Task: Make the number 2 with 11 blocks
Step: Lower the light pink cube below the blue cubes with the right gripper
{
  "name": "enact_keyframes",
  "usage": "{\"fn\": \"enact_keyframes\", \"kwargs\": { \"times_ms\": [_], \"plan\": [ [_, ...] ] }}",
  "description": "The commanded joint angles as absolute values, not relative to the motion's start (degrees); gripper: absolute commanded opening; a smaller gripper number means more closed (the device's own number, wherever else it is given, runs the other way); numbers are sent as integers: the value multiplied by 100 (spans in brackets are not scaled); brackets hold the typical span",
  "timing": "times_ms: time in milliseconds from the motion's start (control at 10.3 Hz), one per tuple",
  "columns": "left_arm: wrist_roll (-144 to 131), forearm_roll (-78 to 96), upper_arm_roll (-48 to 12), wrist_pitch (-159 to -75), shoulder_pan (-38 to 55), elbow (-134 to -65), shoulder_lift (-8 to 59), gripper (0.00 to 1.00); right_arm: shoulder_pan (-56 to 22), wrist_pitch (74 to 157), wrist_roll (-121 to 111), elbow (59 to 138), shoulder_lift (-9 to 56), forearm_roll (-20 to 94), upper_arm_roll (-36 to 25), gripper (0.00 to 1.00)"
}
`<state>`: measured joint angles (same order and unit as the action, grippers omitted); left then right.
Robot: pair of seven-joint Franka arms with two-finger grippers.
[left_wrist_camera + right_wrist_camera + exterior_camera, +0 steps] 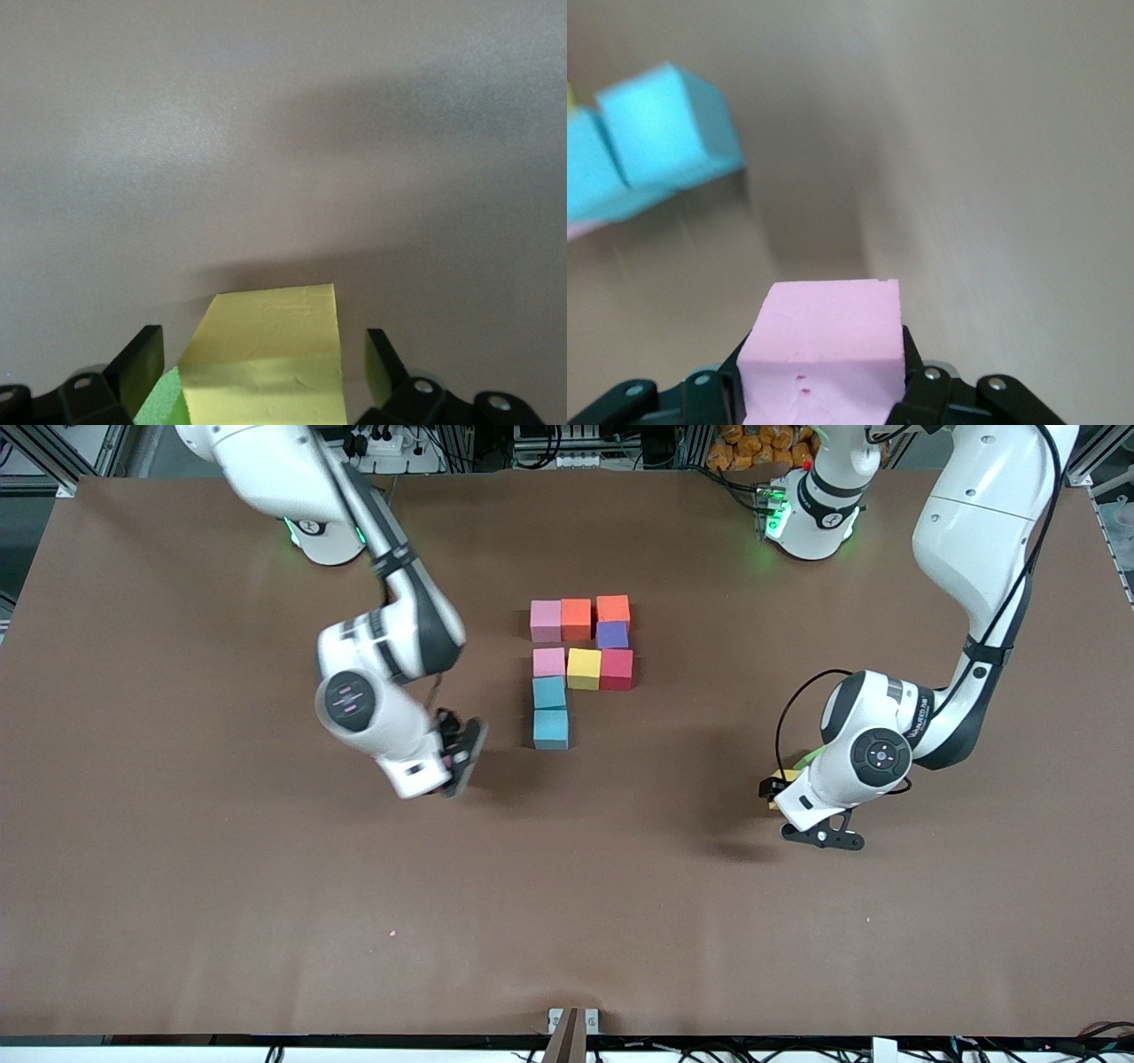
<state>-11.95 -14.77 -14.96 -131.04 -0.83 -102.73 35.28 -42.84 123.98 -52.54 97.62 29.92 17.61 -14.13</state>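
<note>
Partial number 2 (580, 669) is laid out mid-table, nine blocks placed. Row nearest the robot bases: pink block (546, 621), orange block (576, 619), second orange block (613, 610), side by side, the second orange one set slightly closer to the bases. Purple block (612, 635) is seated just below that second orange one, touching it. Middle row: second pink block (549, 662), yellow block (584, 669), crimson block (617, 670), all touching. Two light blue blocks are stacked in a column below the second pink one: the first (549, 693), then the one nearest the front camera (551, 729).

Right gripper (824, 390) is held over bare table beside the lowest light blue block, toward the right arm's end. Its fingers are clamped on a third pink block (822, 354), seen clearly in the right wrist view; in the front view that block is hidden by the hand. Both light blue blocks are visible in the right wrist view (660, 133).

Left gripper (266, 376) is down low toward the left arm's end of the table, well apart from the digit. Fingers are spread wide, one on each side of a second yellow block (266, 354) without touching it. A green cube (164, 403) is touching that yellow block; only a corner is visible.
</note>
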Motion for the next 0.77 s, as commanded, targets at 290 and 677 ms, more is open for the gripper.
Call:
{"fn": "enact_keyframes", "kwargs": {
  "times_ms": [290, 677],
  "plan": [
    [-1327, -1389, -1599, -13184, -167, -10555, 3437, 100, -5263, 11076, -4869, 7280, 4270, 863, -1468, 15],
    [-1327, -1362, -1635, -13157, -193, -10731, 3305, 100, -5923, 10671, -4860, 6944, 4482, 721, -1468, 15]
  ]
}}
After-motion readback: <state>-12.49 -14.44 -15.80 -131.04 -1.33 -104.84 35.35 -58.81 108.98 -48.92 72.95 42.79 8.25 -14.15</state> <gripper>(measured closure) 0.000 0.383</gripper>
